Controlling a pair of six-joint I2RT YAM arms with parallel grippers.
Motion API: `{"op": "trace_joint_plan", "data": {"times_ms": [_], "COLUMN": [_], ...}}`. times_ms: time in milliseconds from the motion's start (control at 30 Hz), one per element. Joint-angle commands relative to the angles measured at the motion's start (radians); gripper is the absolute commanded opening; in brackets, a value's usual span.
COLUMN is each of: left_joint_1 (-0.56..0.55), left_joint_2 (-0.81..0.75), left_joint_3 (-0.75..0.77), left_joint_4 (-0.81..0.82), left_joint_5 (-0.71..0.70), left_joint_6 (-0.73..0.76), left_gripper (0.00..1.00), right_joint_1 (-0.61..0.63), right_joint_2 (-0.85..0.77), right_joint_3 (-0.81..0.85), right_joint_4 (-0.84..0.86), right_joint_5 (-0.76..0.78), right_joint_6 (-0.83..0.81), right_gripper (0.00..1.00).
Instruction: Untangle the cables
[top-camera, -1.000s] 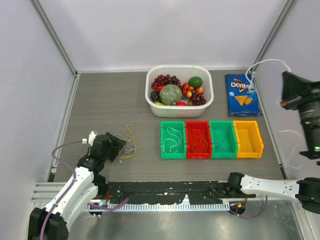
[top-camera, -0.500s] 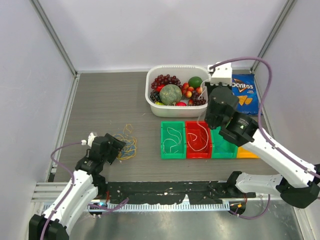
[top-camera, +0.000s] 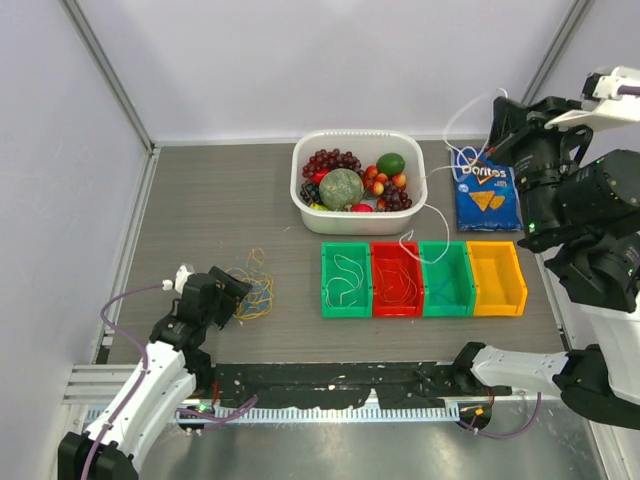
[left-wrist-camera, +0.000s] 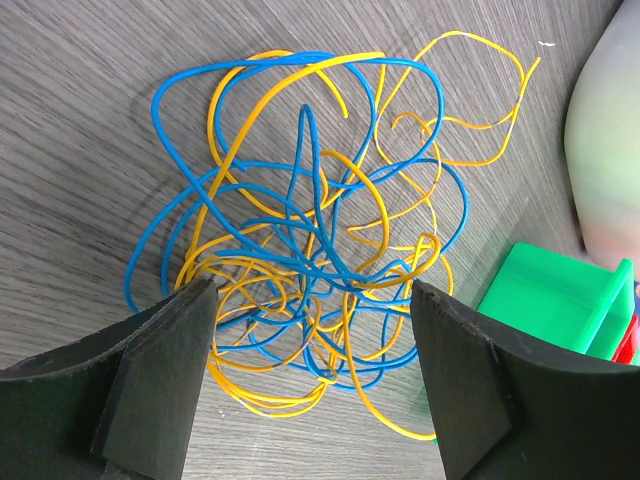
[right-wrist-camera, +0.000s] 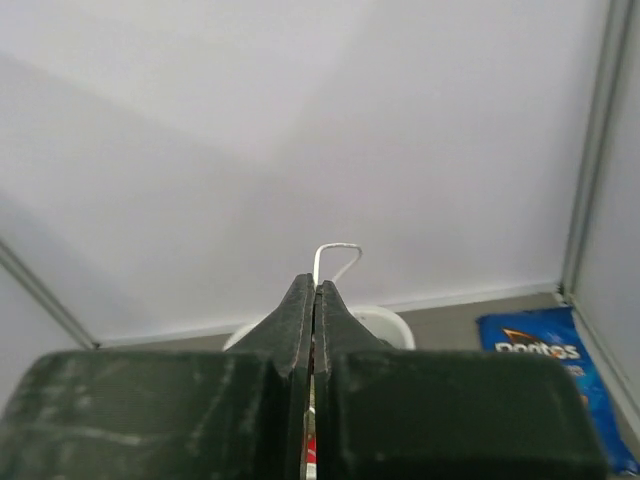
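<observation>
A tangle of blue and yellow cables (left-wrist-camera: 310, 240) lies on the grey table; it also shows in the top view (top-camera: 256, 290). My left gripper (left-wrist-camera: 312, 385) is open, low over the tangle's near edge, with a finger on each side; in the top view it (top-camera: 230, 291) is just left of the tangle. My right gripper (right-wrist-camera: 316, 288) is shut on a white cable (right-wrist-camera: 337, 250) whose loop sticks out past the tips. In the top view the right gripper (top-camera: 499, 128) is raised high at the right, and the white cable (top-camera: 432, 212) hangs from it down toward the bins.
A green bin (top-camera: 346, 313) and a red bin (top-camera: 397, 313) hold thin wires; a teal bin (top-camera: 446, 311) and a yellow bin (top-camera: 498, 309) stand beside them. A white tub of fruit (top-camera: 360, 220) and a Doritos bag (top-camera: 483, 190) are behind.
My right arm has swung from above the bins up and to the right, drawing the white cable with it. The left arm has barely moved.
</observation>
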Motion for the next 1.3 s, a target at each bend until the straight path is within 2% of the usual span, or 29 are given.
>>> {"op": "trace_joint_plan", "data": {"times_ms": [0,300,633,1033,1267], "left_joint_1": [0.006,0.008,0.008,0.008,0.008], "left_joint_2": [-0.005,-0.002,-0.016,0.02,0.014], "left_joint_3": [0.004,0.002,-0.009,-0.012,-0.013], "left_joint_4": [0.003,0.01,0.006,0.032,0.03], "left_joint_5": [0.005,0.005,0.005,0.014,0.014], "left_joint_6": [0.013,0.012,0.012,0.01,0.01], "left_gripper": [0.82,0.82,0.83,0.83,0.84], "right_joint_1": [0.001,0.001,0.001,0.001,0.002], "right_joint_2": [0.088,0.129,0.129,0.12,0.122], "right_joint_3": [0.11,0.026,-0.095,0.067,0.068], "right_joint_4": [-0.122,-0.093,-0.059,-0.1,-0.105], "right_joint_5": [-0.215,-0.334,-0.352,-0.391,-0.45], "right_joint_6": [0.099,0.176,0.207,0.198,0.237], "right_gripper": [0.01,0.01,0.01,0.01,0.01]}}
